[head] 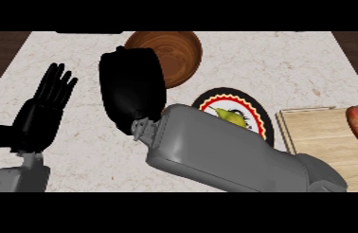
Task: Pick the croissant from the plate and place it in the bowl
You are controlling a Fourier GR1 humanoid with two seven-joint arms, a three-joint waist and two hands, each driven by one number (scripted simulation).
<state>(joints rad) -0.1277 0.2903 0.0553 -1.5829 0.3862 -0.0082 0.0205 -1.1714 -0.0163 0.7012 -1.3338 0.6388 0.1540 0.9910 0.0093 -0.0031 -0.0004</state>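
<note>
croissant not visible. right hand (133, 90) seen from its back, beside the wooden bowl (171, 54); fingers hidden, grip cannot be told. its forearm (224, 154) covers much of the plate (248, 109). left hand (45, 106) open, fingers up, over the worktop (280, 61).

The counter (84, 147) is pale cream stone with faint beige and grey mottling, and dark brown wood shows past its far corners. At its far edge the bowl (178, 52) is reddish-brown wood with darker ring grain. Toward the near right the plate (255, 109) has a black rim, then a red ring and a white ring with small black marks, and a yellow-green pear at its centre. At the right edge a cutting board (318, 132) is light tan wood with pale streaks, bearing something orange-red (352, 120). Both hands, left (45, 109) and right (133, 90), are black; the forearm (224, 151) is grey.
</note>
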